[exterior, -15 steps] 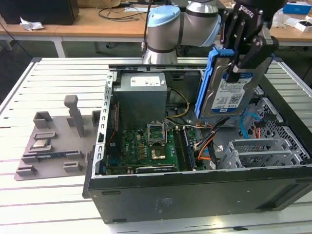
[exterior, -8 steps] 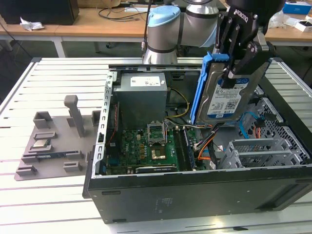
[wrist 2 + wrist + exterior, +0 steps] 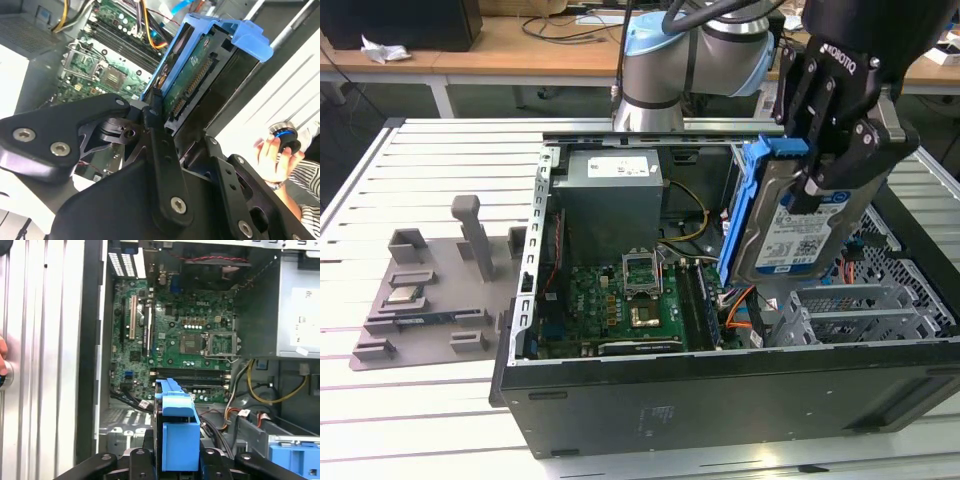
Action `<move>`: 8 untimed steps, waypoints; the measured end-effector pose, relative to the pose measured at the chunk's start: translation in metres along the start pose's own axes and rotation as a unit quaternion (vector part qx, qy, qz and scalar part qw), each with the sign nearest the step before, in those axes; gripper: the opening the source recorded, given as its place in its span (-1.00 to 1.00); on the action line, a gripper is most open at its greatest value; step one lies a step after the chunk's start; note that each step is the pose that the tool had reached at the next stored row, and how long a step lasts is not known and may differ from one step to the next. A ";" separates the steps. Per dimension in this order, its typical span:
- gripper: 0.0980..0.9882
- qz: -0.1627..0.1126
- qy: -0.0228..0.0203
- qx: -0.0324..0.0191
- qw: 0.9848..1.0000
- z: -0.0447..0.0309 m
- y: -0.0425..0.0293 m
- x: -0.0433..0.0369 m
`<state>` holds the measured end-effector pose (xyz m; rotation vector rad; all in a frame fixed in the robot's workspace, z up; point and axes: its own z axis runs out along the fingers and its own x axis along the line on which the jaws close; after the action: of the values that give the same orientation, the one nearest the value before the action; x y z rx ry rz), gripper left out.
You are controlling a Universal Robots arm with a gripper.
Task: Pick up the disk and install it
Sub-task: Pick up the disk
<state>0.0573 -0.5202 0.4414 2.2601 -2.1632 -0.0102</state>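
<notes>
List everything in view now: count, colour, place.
table: 1, white, slatted
case: 1, black, open, on the table
disk: 1, silver with blue frame, held tilted above the case
motherboard: 1, green, inside the case
power supply: 1, grey, inside the case
fixture plate: 1, grey, table, exterior view's left
hand: 1, a person's, at a knob, second wrist view
arm: 1, grey-blue, behind the case
gripper: 1, black, shut on the disk

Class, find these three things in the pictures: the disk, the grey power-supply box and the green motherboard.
disk (image 3: 798, 235): exterior view, on its white and blue label.
power-supply box (image 3: 610, 212): exterior view, on its grey side wall.
motherboard (image 3: 170, 347): first wrist view, on bare green board.
</notes>
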 end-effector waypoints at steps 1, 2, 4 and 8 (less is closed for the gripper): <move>-0.40 0.000 0.000 0.000 1.000 0.0002 0.0001 0.0032; -0.40 0.000 0.000 0.000 1.000 0.0003 -0.0001 0.0049; -0.40 0.001 0.000 0.000 1.000 0.0005 -0.0028 0.0074; -0.40 0.004 0.000 0.000 1.000 0.0008 -0.0112 0.0082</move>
<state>0.0689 -0.5279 0.4405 2.2519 -2.1716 -0.0109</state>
